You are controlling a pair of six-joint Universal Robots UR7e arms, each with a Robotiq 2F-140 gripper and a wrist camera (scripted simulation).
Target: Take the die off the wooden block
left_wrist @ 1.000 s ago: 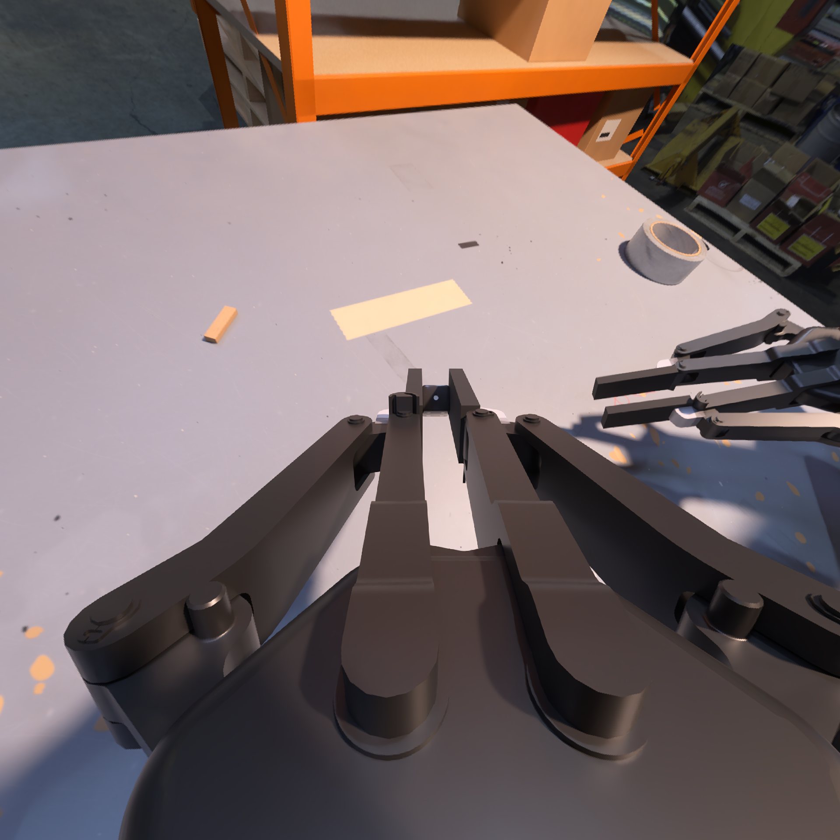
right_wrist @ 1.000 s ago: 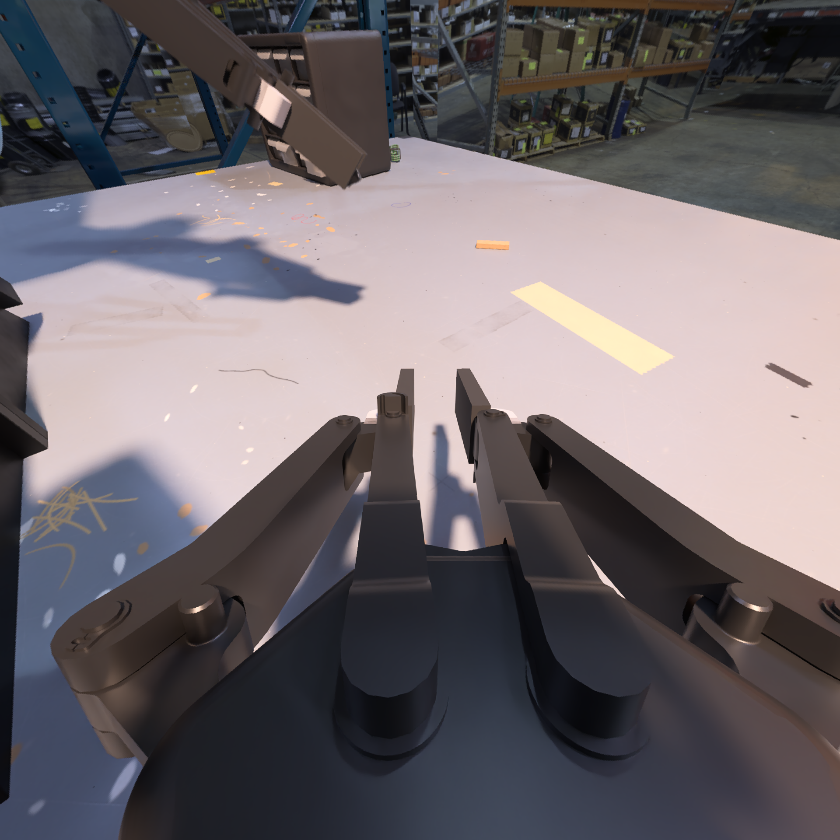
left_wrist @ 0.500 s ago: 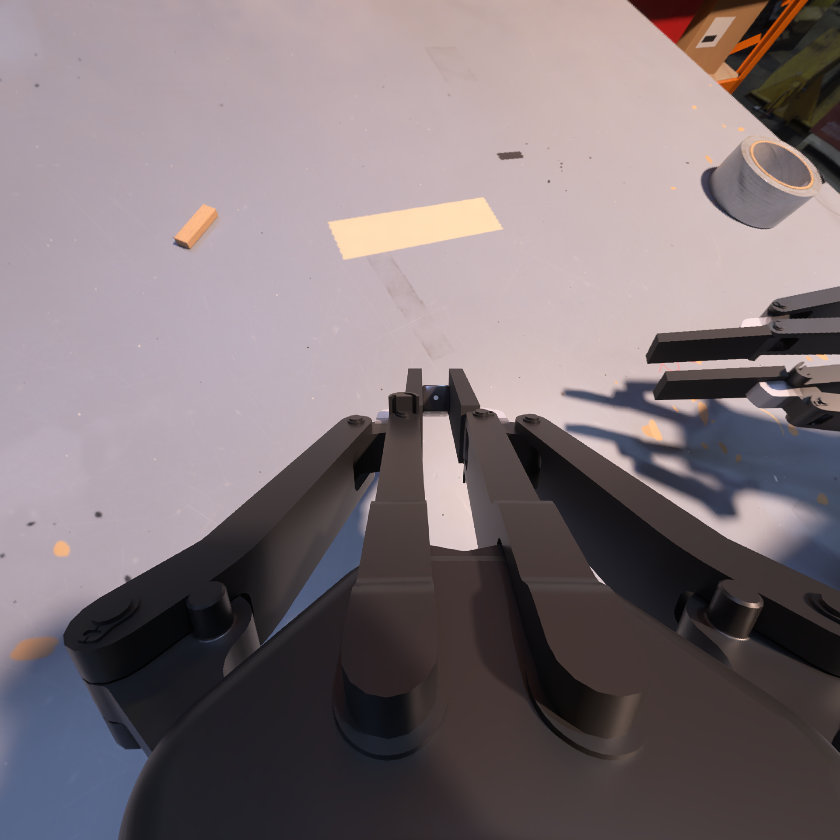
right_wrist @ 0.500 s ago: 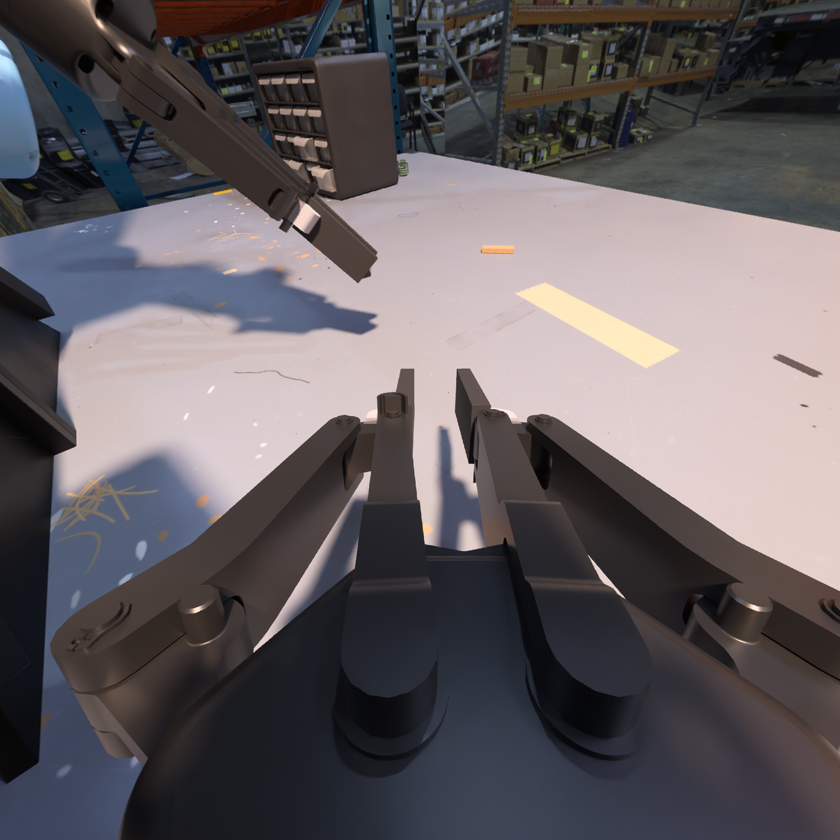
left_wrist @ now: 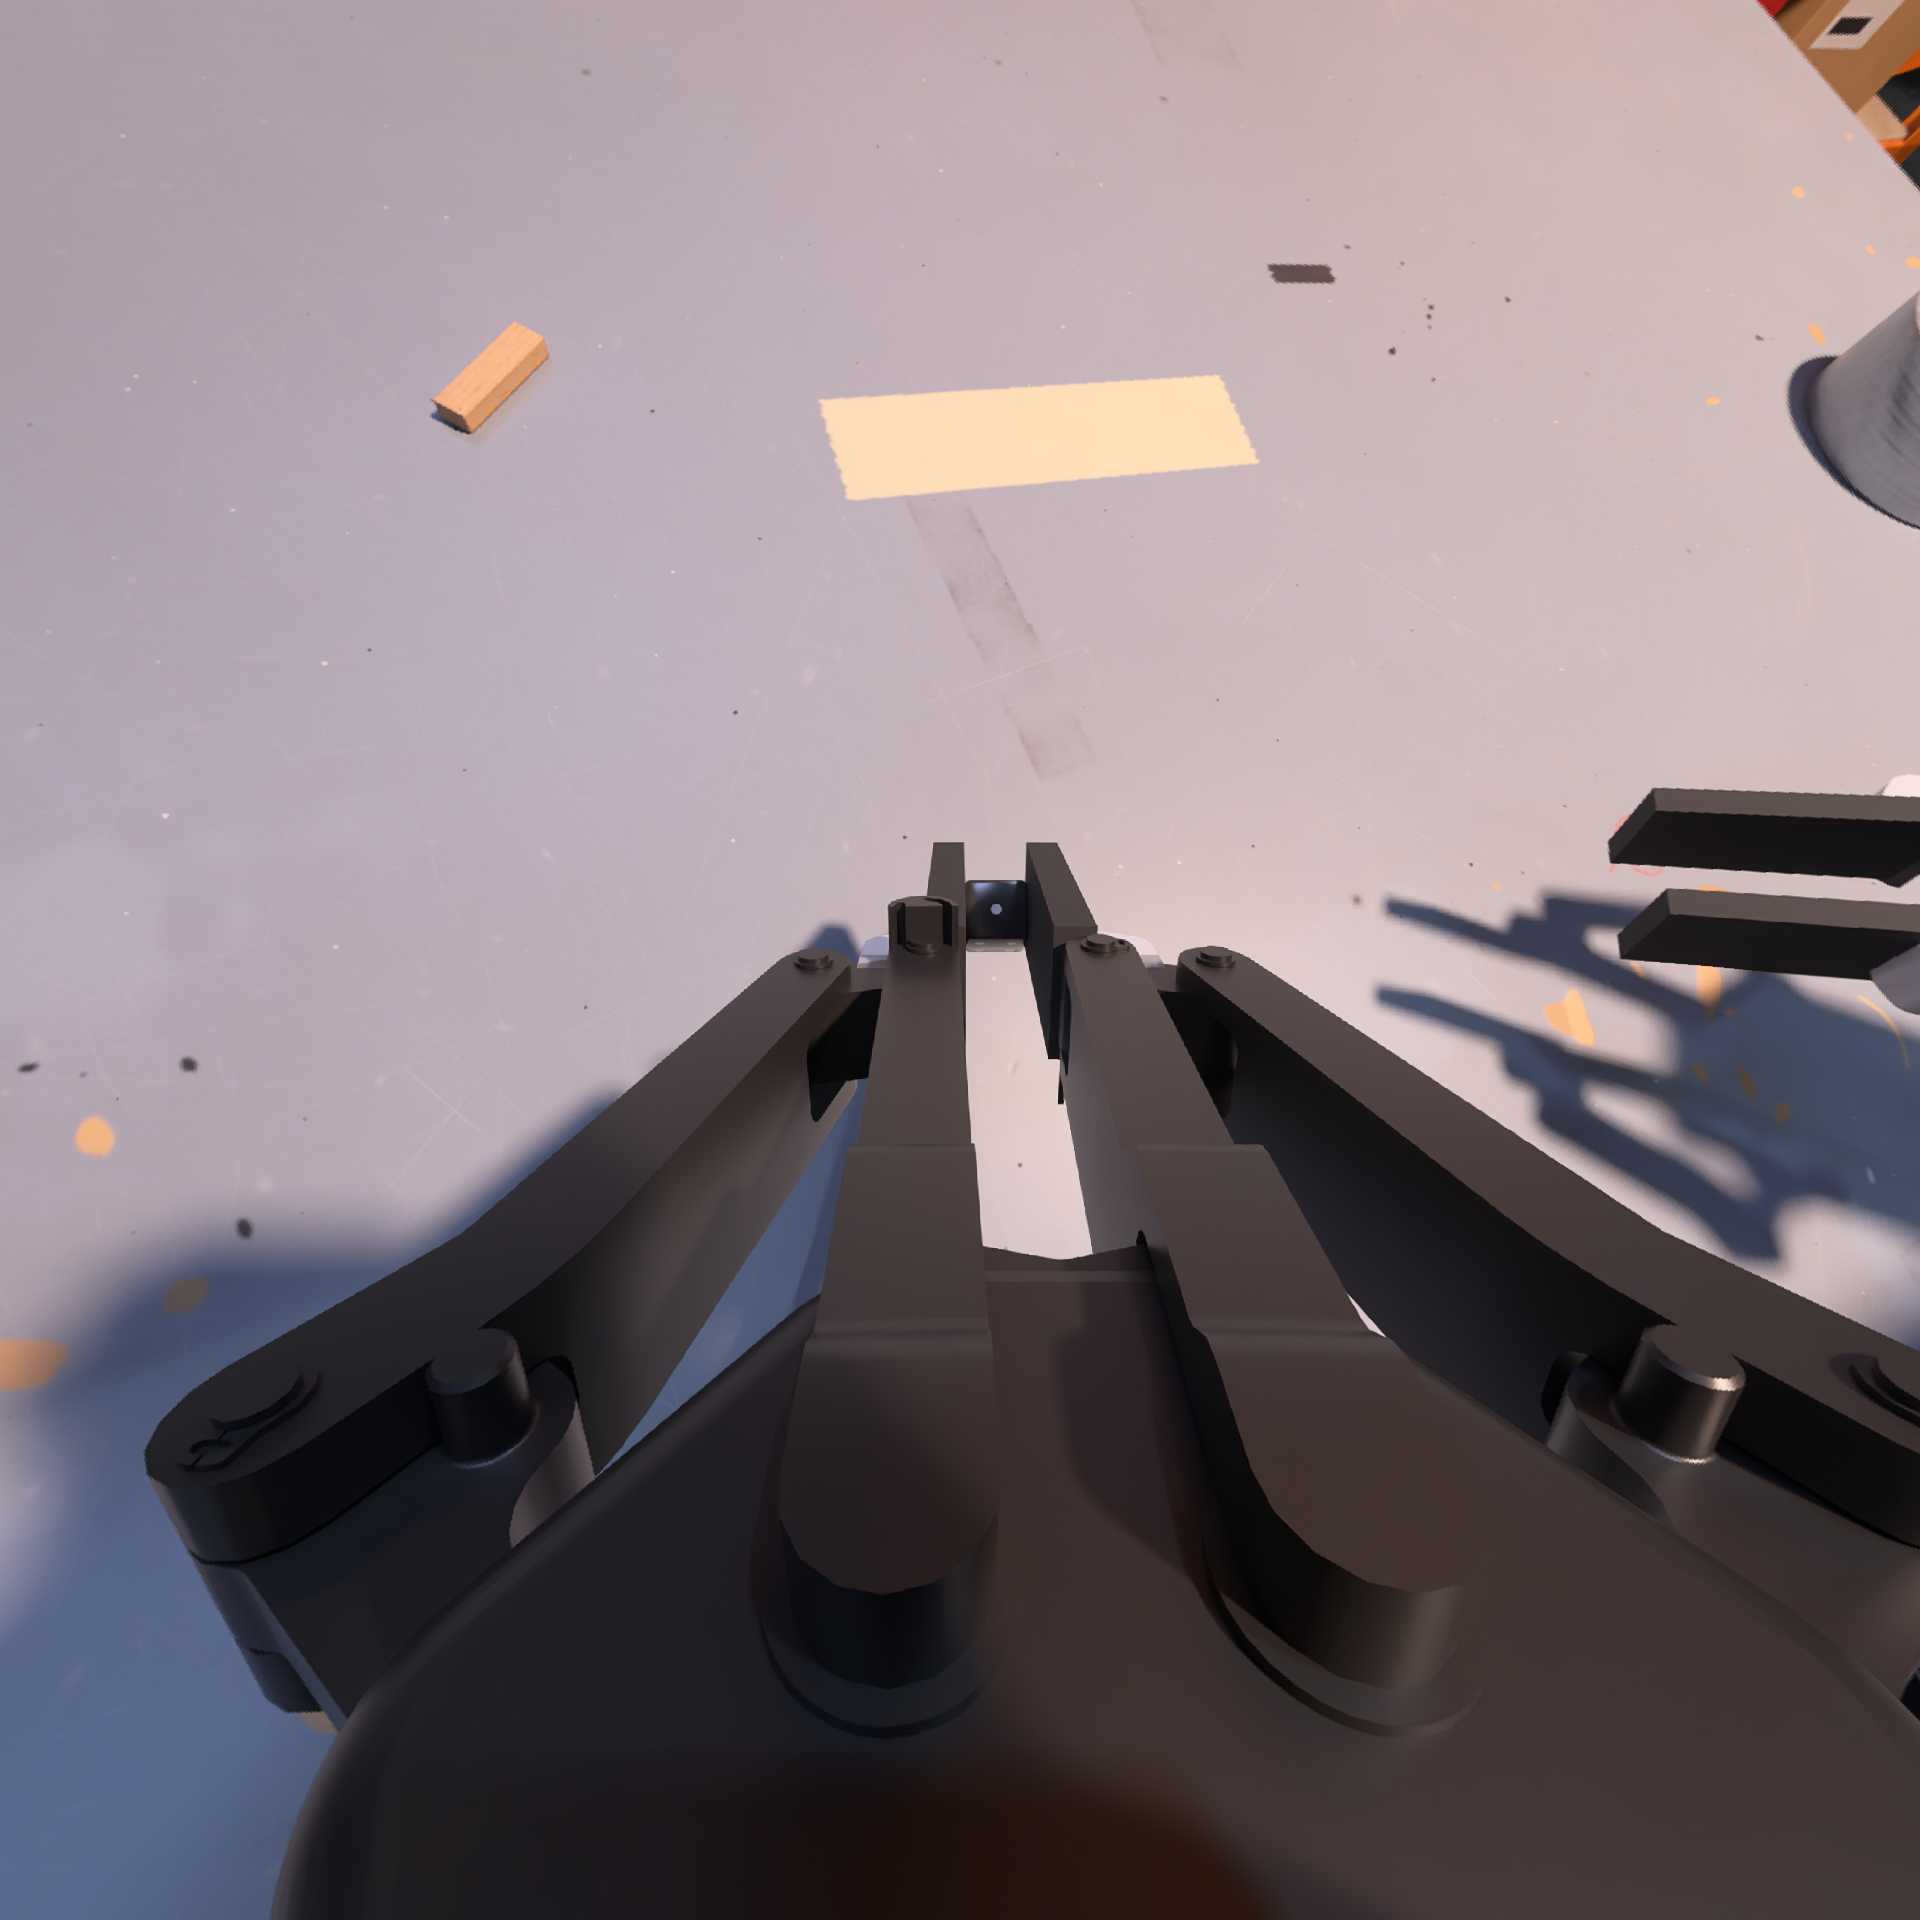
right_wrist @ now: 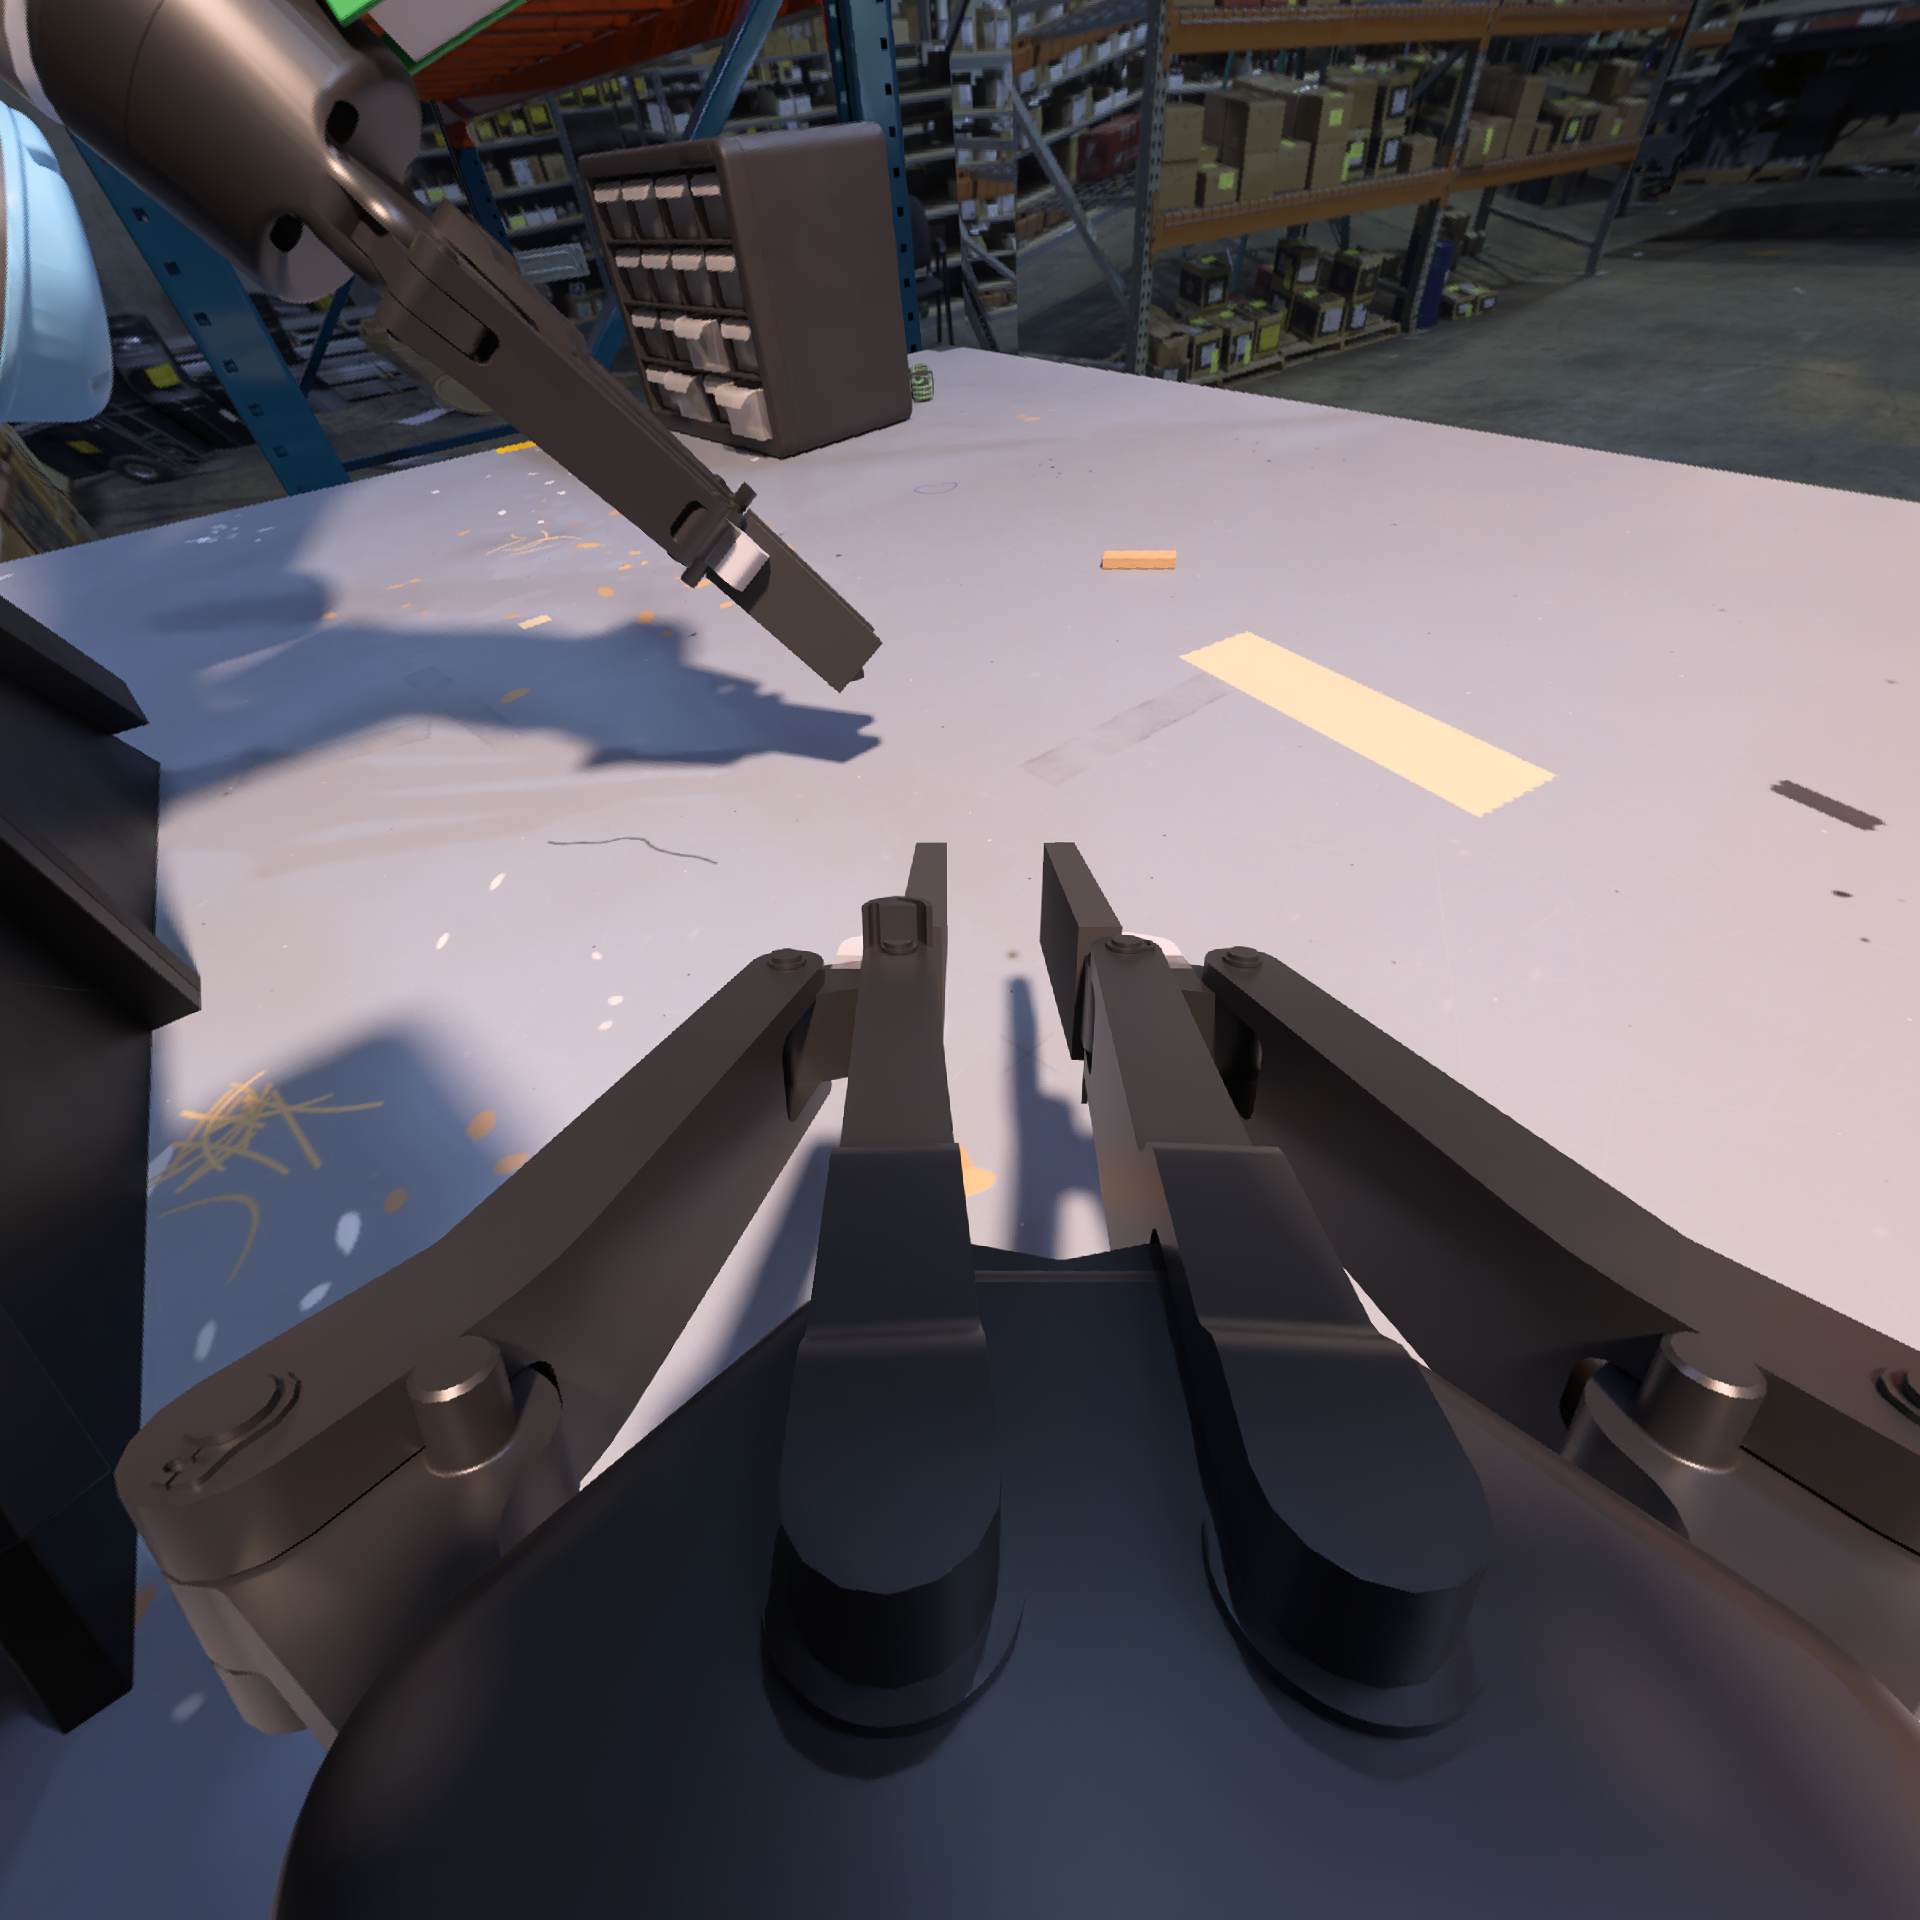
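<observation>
die (left_wrist: 995, 908): small, black, one pale pip showing; pinched between the fingertips of the left claw, up off the tabletop, well apart from the wooden block.
left claw (left_wrist: 995, 883): fingers drawn in until only the die's width is between them, gripping it from both sides; held above the tabletop with its shadow below.
wooden block (left_wrist: 490, 376): small, tan, lying flat on the tabletop with nothing on top; to the left of the yellow tape strip and beyond the left claw.
right claw (right_wrist: 992, 883): fingers close together with a narrow gap, bare tabletop showing through it, nothing held; off to the right of the left claw.
yellow tape strip (left_wrist: 1037, 436): flat on the tabletop, between the wooden block and the grey tape roll.
grey tape roll (left_wrist: 1878, 410): at the right edge of the left wrist view, partly cut off, right of the yellow strip.
drawer cabinet (right_wrist: 750, 286): dark, at the far edge of the tabletop, well beyond the wooden block in the right wrist view.
tabletop (left_wrist: 416, 727): grey, speckled with small orange and dark spots.
</observation>
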